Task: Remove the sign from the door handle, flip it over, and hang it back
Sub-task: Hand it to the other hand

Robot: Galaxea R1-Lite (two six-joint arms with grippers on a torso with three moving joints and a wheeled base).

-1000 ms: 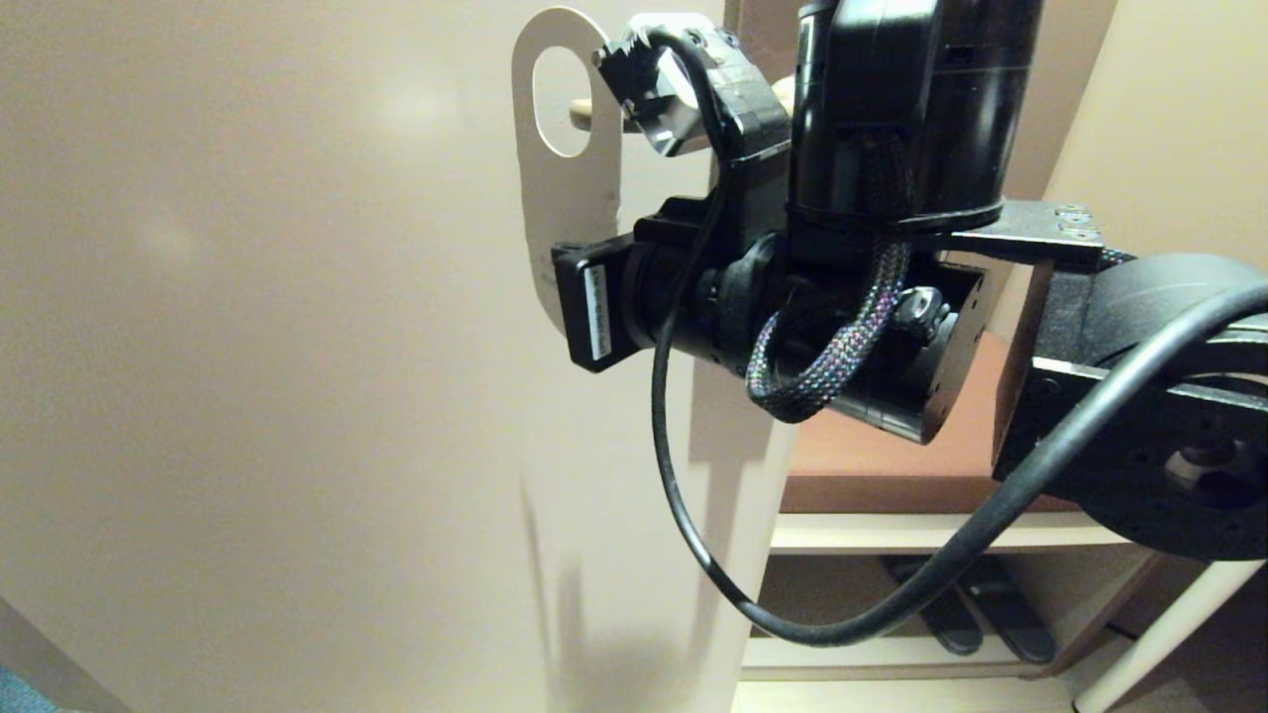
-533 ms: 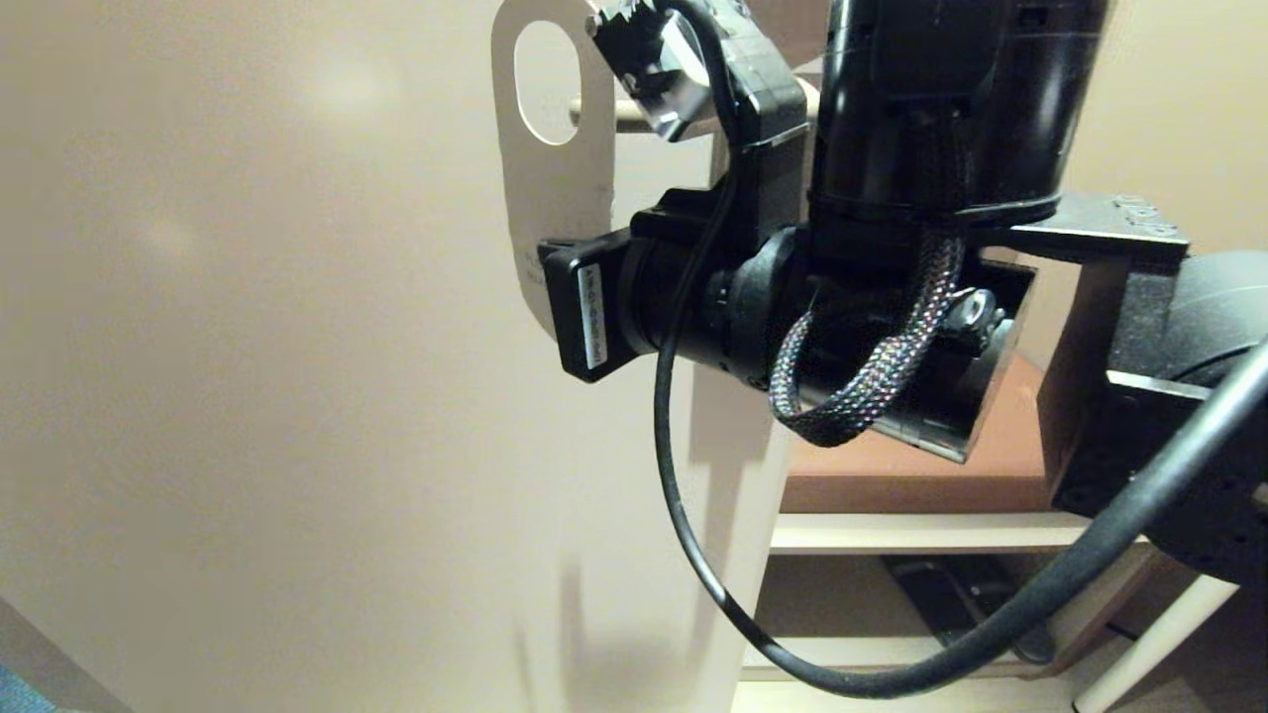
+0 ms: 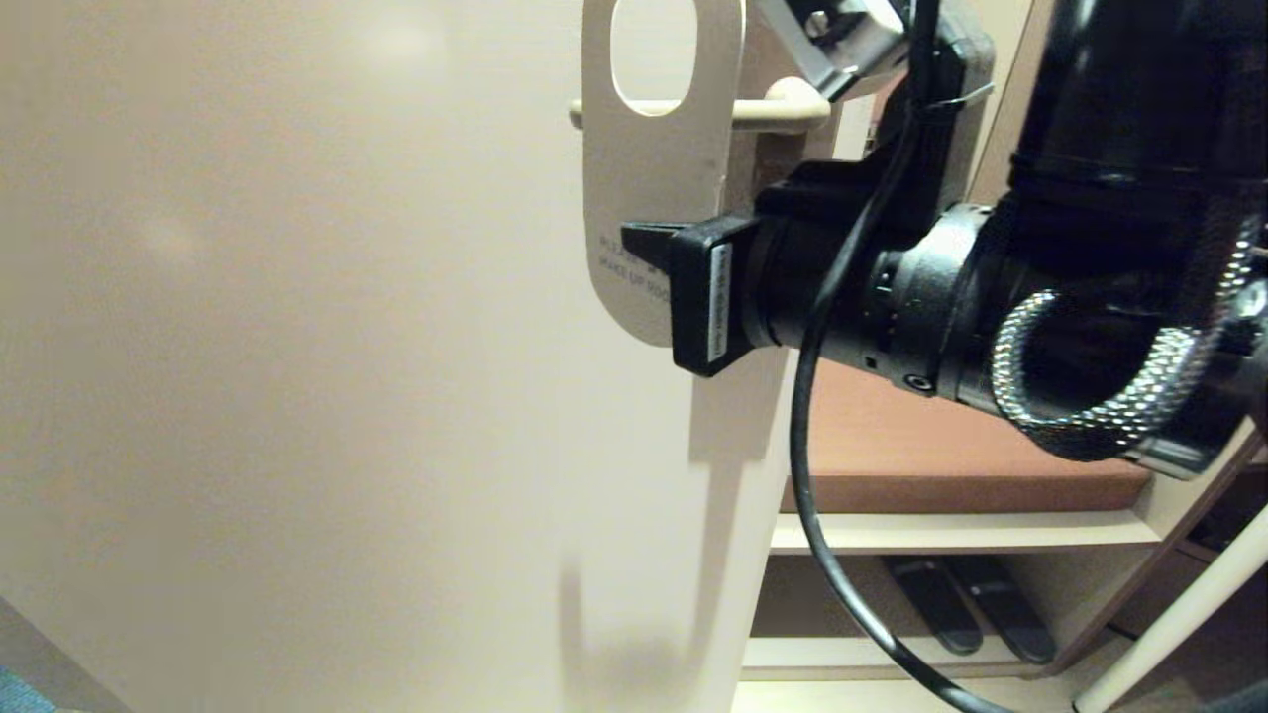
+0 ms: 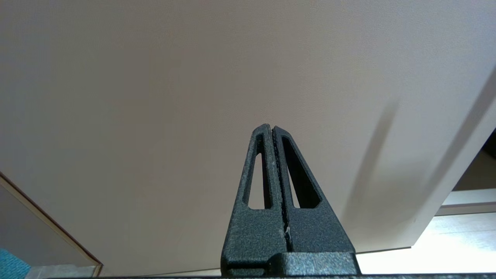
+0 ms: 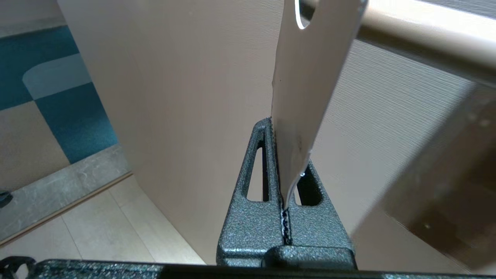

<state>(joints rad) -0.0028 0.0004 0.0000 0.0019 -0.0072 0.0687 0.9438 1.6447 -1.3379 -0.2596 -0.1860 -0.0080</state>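
Observation:
The sign shows its white side, with "MAKE UP ROOM" lettering low on it. My right gripper is shut on its lower edge, coming in from the right. The card stands upright in front of the door handle. The lever's tip pokes out left of the card, and the oval hole sits just above the lever. In the right wrist view the sign rises from my right gripper to the door handle. My left gripper is shut on nothing, low down facing the door.
The beige door fills the left, its edge just right of the sign. Past it are a brown cushioned bench and dark slippers on a shelf below. The handle's brown plate lies right of the held card.
My right gripper has carried the sign right along the lever and a little up. The lever's tip, earlier seen in the hole, now shows left of the card.

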